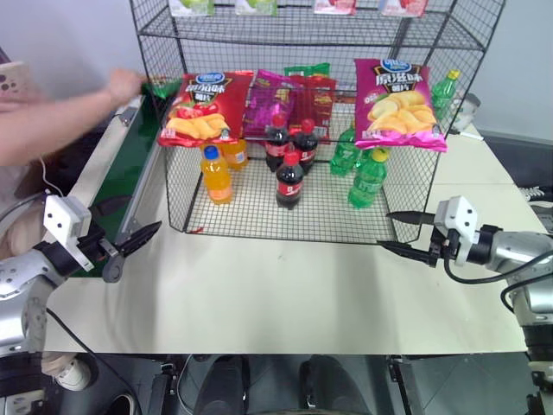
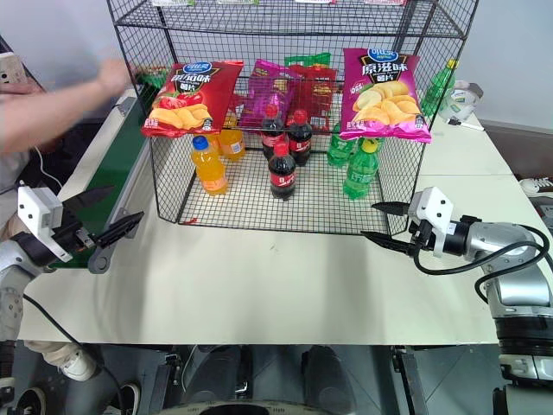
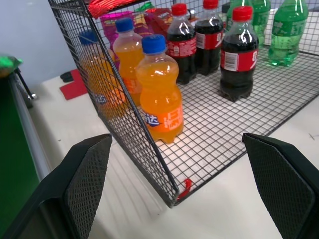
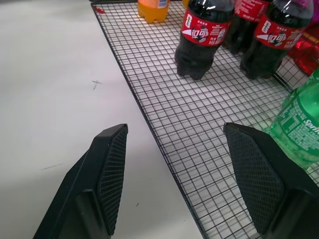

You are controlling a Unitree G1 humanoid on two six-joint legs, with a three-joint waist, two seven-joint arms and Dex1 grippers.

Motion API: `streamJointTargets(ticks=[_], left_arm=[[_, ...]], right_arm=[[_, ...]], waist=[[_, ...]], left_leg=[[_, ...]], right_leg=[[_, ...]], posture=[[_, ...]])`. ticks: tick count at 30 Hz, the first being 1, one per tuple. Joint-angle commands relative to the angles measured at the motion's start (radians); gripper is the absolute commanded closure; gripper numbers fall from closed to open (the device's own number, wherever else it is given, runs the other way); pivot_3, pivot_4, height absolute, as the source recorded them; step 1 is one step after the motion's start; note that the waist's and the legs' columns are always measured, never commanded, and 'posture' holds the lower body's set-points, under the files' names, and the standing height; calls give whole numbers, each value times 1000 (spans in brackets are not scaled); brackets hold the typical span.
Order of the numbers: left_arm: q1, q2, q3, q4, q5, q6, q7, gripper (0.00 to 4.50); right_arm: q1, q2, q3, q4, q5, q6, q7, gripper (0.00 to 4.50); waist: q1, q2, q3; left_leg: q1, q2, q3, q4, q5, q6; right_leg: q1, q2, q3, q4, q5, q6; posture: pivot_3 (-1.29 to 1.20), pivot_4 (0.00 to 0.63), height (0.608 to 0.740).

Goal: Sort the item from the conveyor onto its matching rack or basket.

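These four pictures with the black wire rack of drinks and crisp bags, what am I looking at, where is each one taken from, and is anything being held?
A two-armed robot stands at a pale table. Two pictures come from cameras in its head, and two from cameras on its wrists, looking along black fingers. The left gripper and right gripper are both open and hold nothing. Ahead is the rack, holding orange, cola and green bottles, with a red bag and a magenta bag hanging on its front. On the robot's left runs the conveyor. There a person's hand reaches to a green bag.
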Motion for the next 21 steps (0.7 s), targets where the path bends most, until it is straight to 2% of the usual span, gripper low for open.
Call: streamJointTargets(ticks=[1,12,21], left_arm=[[4,16,31,-28,-22,-16,-19,0],[39,18,75,-46,-55,3,-40,0],[113,5,120,-88,-25,-41,23,0]], right_arm=[[-23,2,-17,-9,21,-21,1,1325],[-26,13,4,-22,36,-3,22,1325],[-30,58,61,-119,72,63,21,1325]], waist=[[1,0,0],[-2,0,0],[0,0,0]], left_leg=[[0,0,0,0,0,0],[0,0,0,0,0,0],[0,0,0,0,0,0]], right_leg=[[0,0,0,0,0,0],[0,0,0,0,0,0],[0,-1,0,0,0,0]], posture=[[0,150,739],[0,150,739],[0,150,739]])
